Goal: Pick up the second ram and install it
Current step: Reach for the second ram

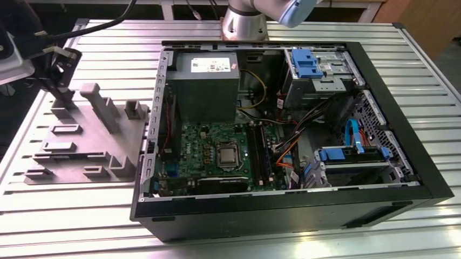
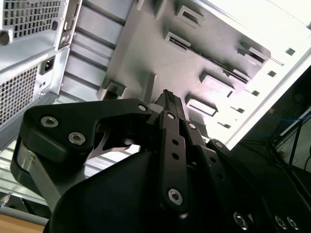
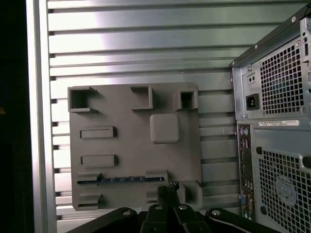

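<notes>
- The gripper (image 3: 167,188) has its dark fingers drawn together to one tip. Nothing sits between them, as far as both wrist views let me judge.
- That tip appears just beside one end of the second ram (image 3: 121,179). It does not touch the strip but hangs above it.
- The second ram stands on its long edge in a slot of the grey fixture (image 3: 131,145), seen as a thin blue-green line.
- Its long axis runs parallel to the fixture's edge opposite the three square pockets (image 3: 141,97), close to that edge. One end points at the computer case (image 3: 272,145), and the other lies near the fixture's corner away from the case.
- The fixture lies flat on the slatted metal table (image 3: 146,58), near the table's edge.
- The case lies open on the same table, its rear panel facing the fixture.
</notes>
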Motion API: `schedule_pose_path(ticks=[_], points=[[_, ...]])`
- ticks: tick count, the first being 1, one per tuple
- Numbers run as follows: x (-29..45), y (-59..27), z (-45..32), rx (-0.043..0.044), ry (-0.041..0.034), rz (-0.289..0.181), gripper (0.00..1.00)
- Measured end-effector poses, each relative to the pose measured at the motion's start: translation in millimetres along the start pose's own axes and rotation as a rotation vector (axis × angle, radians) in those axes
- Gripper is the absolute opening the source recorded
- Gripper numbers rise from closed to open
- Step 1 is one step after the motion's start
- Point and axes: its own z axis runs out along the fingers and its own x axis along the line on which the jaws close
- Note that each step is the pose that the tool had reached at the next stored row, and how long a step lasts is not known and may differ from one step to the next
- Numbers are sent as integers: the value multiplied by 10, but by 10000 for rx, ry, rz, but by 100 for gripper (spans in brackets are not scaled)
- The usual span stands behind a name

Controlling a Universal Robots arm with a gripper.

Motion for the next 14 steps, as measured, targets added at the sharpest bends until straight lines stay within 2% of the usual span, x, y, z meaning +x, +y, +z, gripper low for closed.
schedule_pose_path(ticks=[14], points=[[277,-33,177,0,0,0,10]])
